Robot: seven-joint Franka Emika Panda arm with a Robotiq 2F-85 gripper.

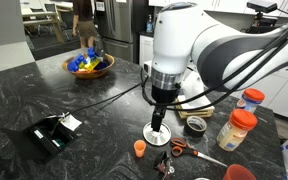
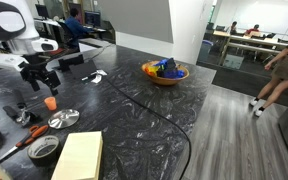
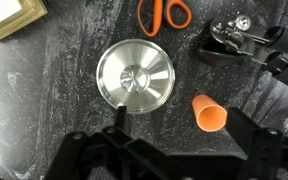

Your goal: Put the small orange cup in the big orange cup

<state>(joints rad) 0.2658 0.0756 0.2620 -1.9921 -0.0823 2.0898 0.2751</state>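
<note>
The small orange cup (image 1: 140,148) stands on the dark marble counter, next to a silver lid (image 1: 159,133). It also shows in an exterior view (image 2: 50,102) and in the wrist view (image 3: 210,113). My gripper (image 1: 160,113) hangs open and empty just above the lid and the cup. In the wrist view the gripper (image 3: 184,138) has its fingers spread, and the cup lies just ahead of them, nearer the right finger. The big orange cup (image 1: 239,173) is a darker red-orange rim at the bottom edge, to the right of the scissors.
Orange-handled scissors (image 1: 184,150) lie beside the lid. Two clear jars with orange lids (image 1: 239,128) stand on the right. A roll of black tape, a black device (image 1: 52,135), a yellow pad (image 2: 79,158) and a bowl of toys (image 1: 89,65) are also on the counter.
</note>
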